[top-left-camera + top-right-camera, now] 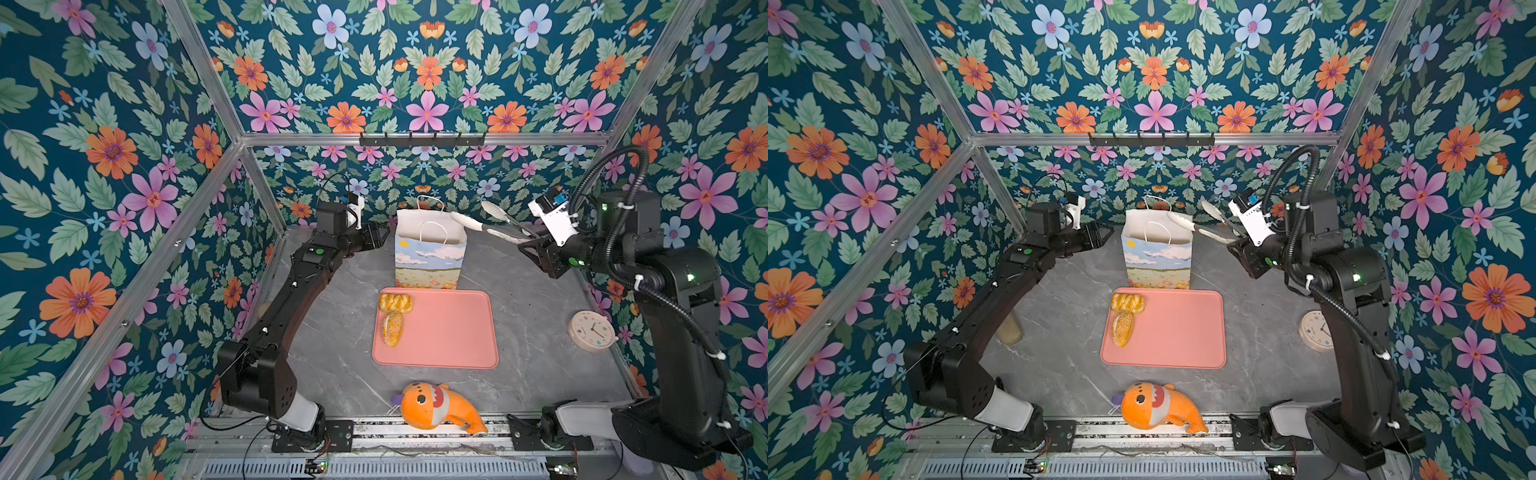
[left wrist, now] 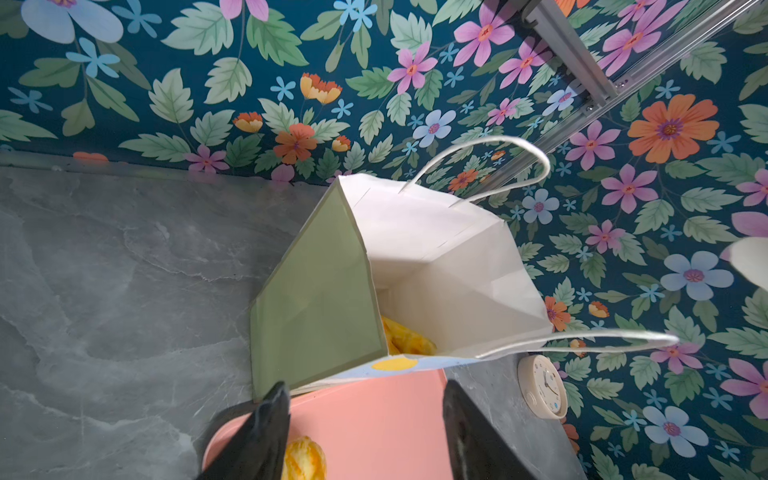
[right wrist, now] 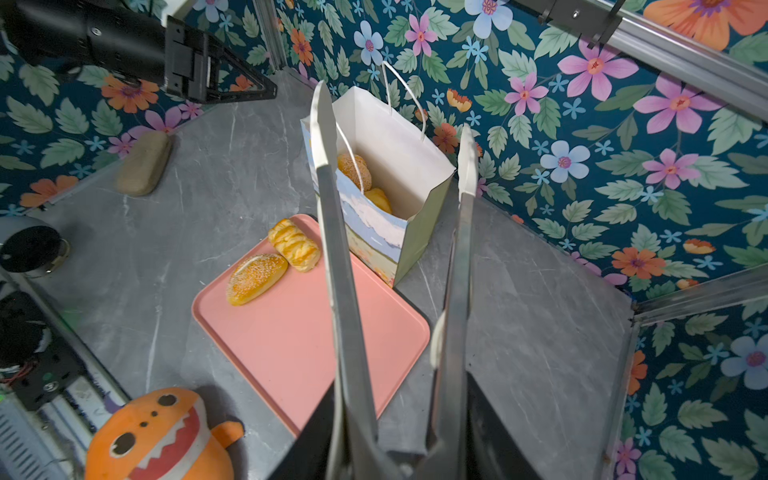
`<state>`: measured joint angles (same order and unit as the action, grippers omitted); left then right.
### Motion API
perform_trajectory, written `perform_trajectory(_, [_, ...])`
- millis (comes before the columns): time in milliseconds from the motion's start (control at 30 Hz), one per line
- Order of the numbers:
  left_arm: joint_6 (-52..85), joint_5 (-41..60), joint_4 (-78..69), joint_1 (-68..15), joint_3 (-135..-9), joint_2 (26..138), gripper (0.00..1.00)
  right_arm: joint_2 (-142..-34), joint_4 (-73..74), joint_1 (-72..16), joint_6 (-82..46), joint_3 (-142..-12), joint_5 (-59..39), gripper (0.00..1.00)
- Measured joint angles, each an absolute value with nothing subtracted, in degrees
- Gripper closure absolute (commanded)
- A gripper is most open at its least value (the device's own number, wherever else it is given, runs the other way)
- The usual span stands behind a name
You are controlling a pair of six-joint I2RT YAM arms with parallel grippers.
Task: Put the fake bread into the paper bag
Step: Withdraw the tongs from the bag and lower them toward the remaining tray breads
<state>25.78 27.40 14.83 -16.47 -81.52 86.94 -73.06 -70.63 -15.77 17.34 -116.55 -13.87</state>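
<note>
The paper bag stands upright and open behind the tray. In the right wrist view a sesame roll and a second golden piece of fake bread lie inside it. A striped pastry and a sesame roll lie on the tray's far left part. My left gripper hangs open and empty just left of the bag. My right gripper is shut on metal tongs. Their white tips stand apart, empty, over the bag's right edge.
The pink tray lies mid-table in front of the bag. A round cream clock sits at the right. An orange plush fish lies at the front edge. A dull tan block rests by the left wall.
</note>
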Motion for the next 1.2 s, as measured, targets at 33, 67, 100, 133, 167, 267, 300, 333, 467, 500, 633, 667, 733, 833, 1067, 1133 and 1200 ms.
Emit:
perform_trajectory(33, [26.2,27.4,14.9,-16.49,-81.01,86.63,0.4,-71.75,-70.17,-15.92,16.49,-115.04,-14.26,0.59])
perform_trajectory(67, [26.61,27.44,14.98,-16.49,-80.42,86.28,0.4,-70.3,-69.84,-16.43,15.46,-113.27,-14.35,0.59])
perform_trajectory(100, [26.61,27.49,14.98,-16.49,-79.85,85.89,0.41,-69.01,-69.52,-17.19,14.68,-111.44,-14.35,0.6])
perform_trajectory(133, [26.61,27.53,14.96,-16.49,-79.24,85.49,0.41,-67.9,-69.21,-18.04,14.33,-109.71,-14.39,0.6])
perform_trajectory(167, [26.63,27.57,14.94,-16.49,-78.43,84.97,0.41,-66.85,-68.99,-19.05,13.58,-107.92,-14.39,0.6])
perform_trajectory(267, [26.83,27.27,14.66,-16.49,-75.26,83.09,0.41,-63.7,-68.23,-22.9,11.6,-102.21,-13.67,0.61])
perform_trajectory(300, [26.87,27.07,14.52,-16.49,-73.87,82.26,0.41,-62.78,-67.81,-24.36,10.61,-100.36,-13.04,0.61])
perform_trajectory(333, [26.89,26.87,14.33,-16.49,-72.53,81.52,0.41,-61.93,-67.35,-25.96,9.82,-98.45,-12.53,0.62])
perform_trajectory(467, [27.27,25.15,13.34,-16.49,-66.74,78.3,0.41,-58.65,-63.9,-34.94,6.15,-88.49,-9.17,0.62])
perform_trajectory(500, [27.44,24.8,13.02,-16.49,-65.17,77.43,0.41,-58.22,-62.98,-37.08,5.21,-86.3,-8.4,0.62])
perform_trajectory(633, [28.12,23.88,11.86,-16.49,-60.51,75.22,0.41,-58.57,-59.2,-45.69,0.82,-79.9,-3.86,0.62])
perform_trajectory(667, [28.12,23.83,11.62,-16.49,-59.53,74.89,0.41,-59.02,-58.33,-47.77,-0.38,-78.74,-2.74,0.63])
perform_trajectory(733, [28.14,23.29,11.0,-16.49,-57.91,74.35,0.41,-60.16,-56.71,-51.27,-2.92,-76.95,-0.49,0.64])
perform_trajectory(833, [28.32,22.74,10.44,-16.49,-55.81,73.58,0.41,-62.41,-54.54,-54.65,-6.72,-75.13,2.07,0.64])
perform_trajectory(1067, [28.27,22.15,9.15,-16.4,-52.9,72.34,0.41,-68.79,-52.1,-57.71,-16.99,-73.76,6.24,0.7])
perform_trajectory(1133, [28.23,21.93,8.95,-16.4,-52.31,72.1,0.41,-70.15,-51.75,-58.22,-19.68,-73.69,7.25,0.7])
perform_trajectory(1200, [28.08,21.93,8.84,-16.4,-51.81,71.9,0.41,-70.98,-50.87,-58.83,-22.2,-73.36,7.22,0.68])
